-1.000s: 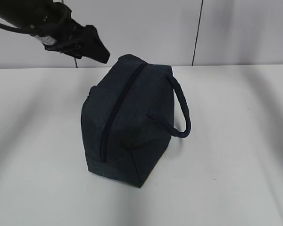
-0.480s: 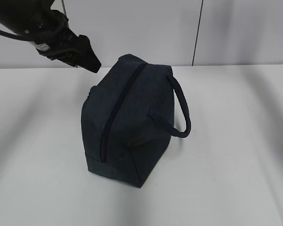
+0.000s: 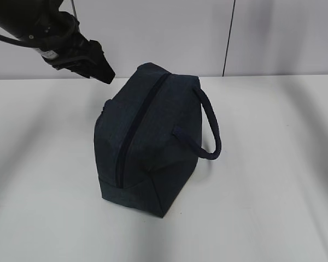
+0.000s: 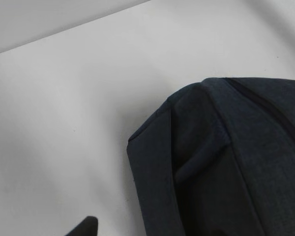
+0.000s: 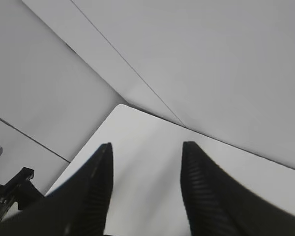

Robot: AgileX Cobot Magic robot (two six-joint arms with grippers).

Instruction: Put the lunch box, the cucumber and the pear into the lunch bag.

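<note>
Bag (image 3: 153,142): upright mid-table, zip closed along the top, handle right. Left gripper (image 3: 98,70): above far-left corner, finger spread unclear. Right gripper (image 5: 146,191): parted, empty, off aside.

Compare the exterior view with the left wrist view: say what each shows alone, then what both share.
Only the exterior view shows the whole lunch bag standing on the table, its padded loop handle on the right side, the zipper along its full length looking closed, and the left tool hanging above and left of the bag's far end. Only the left wrist view shows that end of the bag up close, with its seams and folded corner, plus one dark tip of the tool at the bottom edge. Both share the navy bag and the white table.
</note>
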